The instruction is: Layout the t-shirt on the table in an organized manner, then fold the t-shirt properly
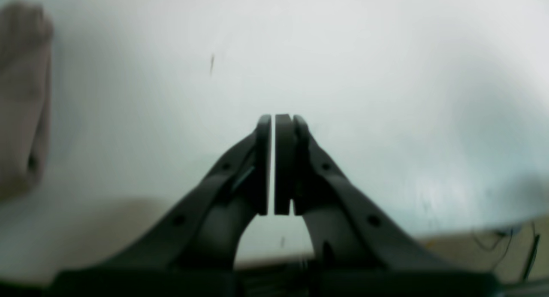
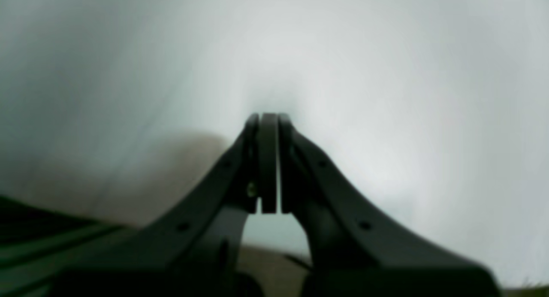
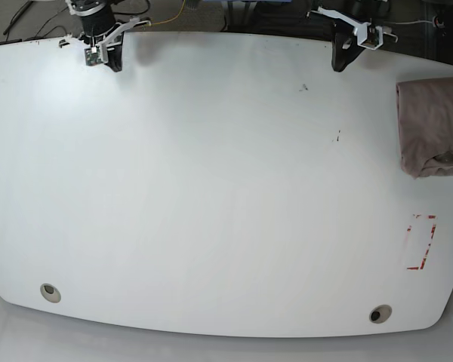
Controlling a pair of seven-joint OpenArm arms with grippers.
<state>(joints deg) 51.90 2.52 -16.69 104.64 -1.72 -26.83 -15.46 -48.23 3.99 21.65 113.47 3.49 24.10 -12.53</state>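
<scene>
Both our hands are closed and empty, left hand (image 1: 274, 119) and right hand (image 2: 268, 116) over the counter (image 3: 211, 188); shirt (image 3: 432, 124) folded at its edge.

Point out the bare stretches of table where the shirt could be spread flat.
The widest bare stretch of table runs from the two claws, left and right, forward to the grommet holes. The only occupied side holds the bunched shirt with the red tape mark nearer the front.
</scene>
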